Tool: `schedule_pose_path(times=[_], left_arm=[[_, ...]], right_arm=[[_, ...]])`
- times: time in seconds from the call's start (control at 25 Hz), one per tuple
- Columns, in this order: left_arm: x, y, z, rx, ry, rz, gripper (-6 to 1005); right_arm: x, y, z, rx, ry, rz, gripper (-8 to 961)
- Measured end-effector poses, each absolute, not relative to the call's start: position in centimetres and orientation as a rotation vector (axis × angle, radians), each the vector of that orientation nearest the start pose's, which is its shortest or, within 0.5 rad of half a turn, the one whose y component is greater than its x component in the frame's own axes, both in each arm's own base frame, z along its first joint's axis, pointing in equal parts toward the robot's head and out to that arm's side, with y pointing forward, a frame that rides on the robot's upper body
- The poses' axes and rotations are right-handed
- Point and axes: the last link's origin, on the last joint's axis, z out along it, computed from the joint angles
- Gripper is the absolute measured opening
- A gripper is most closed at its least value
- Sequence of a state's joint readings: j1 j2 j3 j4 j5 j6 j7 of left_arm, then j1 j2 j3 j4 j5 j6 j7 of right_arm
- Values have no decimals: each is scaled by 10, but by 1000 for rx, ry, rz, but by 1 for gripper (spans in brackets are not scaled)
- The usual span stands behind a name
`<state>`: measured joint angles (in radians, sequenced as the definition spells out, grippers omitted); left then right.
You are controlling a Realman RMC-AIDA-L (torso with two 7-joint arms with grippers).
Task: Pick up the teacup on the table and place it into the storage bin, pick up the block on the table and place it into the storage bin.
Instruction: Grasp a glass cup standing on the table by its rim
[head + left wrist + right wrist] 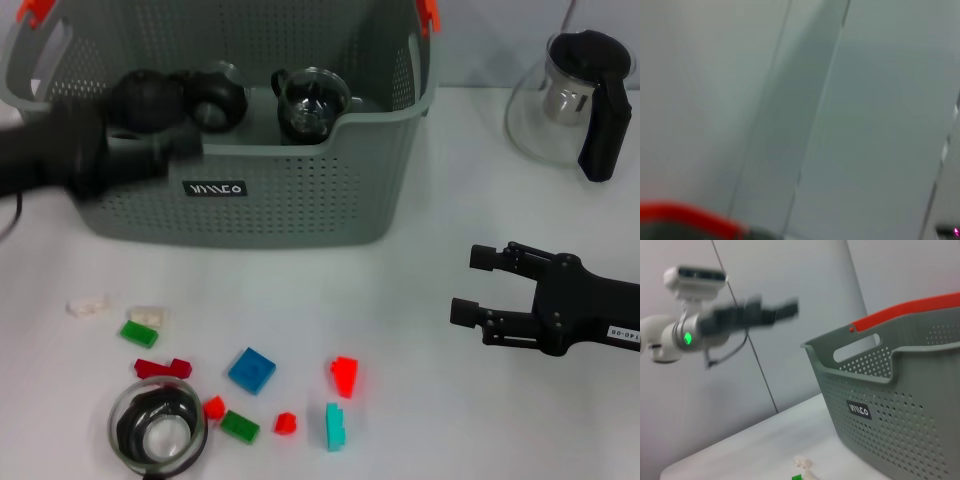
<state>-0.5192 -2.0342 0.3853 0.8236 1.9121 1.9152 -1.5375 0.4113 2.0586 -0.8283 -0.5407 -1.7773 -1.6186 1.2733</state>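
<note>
A: So, where is the left gripper (pixel 205 100) sitting?

B: It is hanging over the bin's (pixel 300 200) front rim, on the robot's left. It is blurred, so I cannot tell how its fingers are standing, but it is not carrying anything.

A: And the right gripper (pixel 478 285)?

B: It is hovering low over the table (pixel 420 420) on the right, well apart from the bin, with both fingers spread wide and nothing between them.

A: Where are the teacups?

B: One glass teacup (pixel 310 103) is lying inside the bin, near its front wall. Another cup (pixel 157 428) is standing on the table at the near left edge.

A: The blocks?

B: They are lying scattered on the table in front of the bin: a blue block (pixel 251 369), a red block (pixel 345 376), a teal block (pixel 335 426) and several others, red, green and white, near the cup.

A: Anything else?

B: A glass teapot (pixel 575 100) is standing at the far right, beside the bin but apart from it.
</note>
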Motion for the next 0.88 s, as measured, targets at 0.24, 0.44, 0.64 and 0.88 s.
schedule_pose_path(times=[0.24, 0.44, 0.64, 0.88], left_arm=[[-278, 289, 83, -2764, -717, -683, 706], [-287, 289, 93, -2807, -878, -290, 705], [-273, 297, 96, -2811, -932, 64, 701], [-245, 300, 72, -2806, -816, 378, 684]], right_arm=[[277, 289, -13, -2704, 684, 916, 927], [277, 289, -13, -2705, 698, 915, 927], [278, 290, -12, -2699, 713, 917, 927], [282, 290, -13, -2680, 735, 893, 927]])
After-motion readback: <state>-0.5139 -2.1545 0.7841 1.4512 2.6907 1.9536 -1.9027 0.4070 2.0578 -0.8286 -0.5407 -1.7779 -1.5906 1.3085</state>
